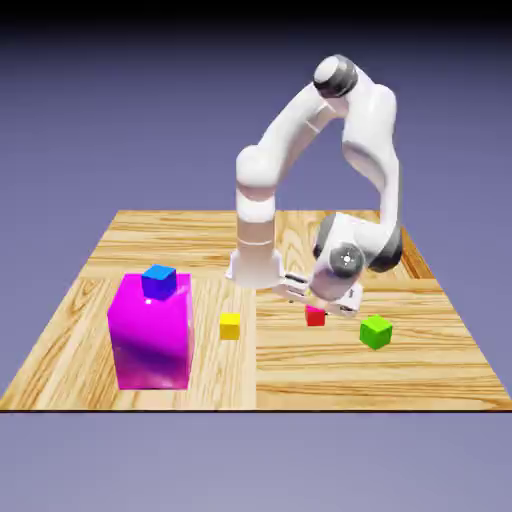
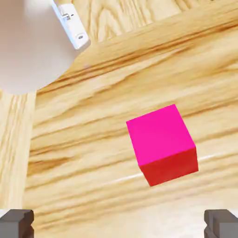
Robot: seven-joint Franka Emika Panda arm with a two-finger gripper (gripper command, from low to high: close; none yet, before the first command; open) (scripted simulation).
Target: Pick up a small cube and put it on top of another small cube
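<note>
The small red cube [image 1: 316,317] lies on the wooden table just below my gripper [image 1: 322,303], which hangs low over it. The hand view shows this red cube [image 2: 162,144] lying on the wood right of centre, ahead of the two grey fingertips [image 2: 16,223], which stand wide apart at the bottom corners. The gripper [image 2: 119,224] is open with nothing between its fingers. A green cube [image 1: 376,331] lies to the exterior view's right of the red one. A yellow small cube [image 1: 230,326] lies to its left.
A big magenta block [image 1: 151,332] stands at the exterior view's left with a blue cube [image 1: 159,281] on top. The robot's white base [image 2: 32,42] fills the hand view's upper left corner.
</note>
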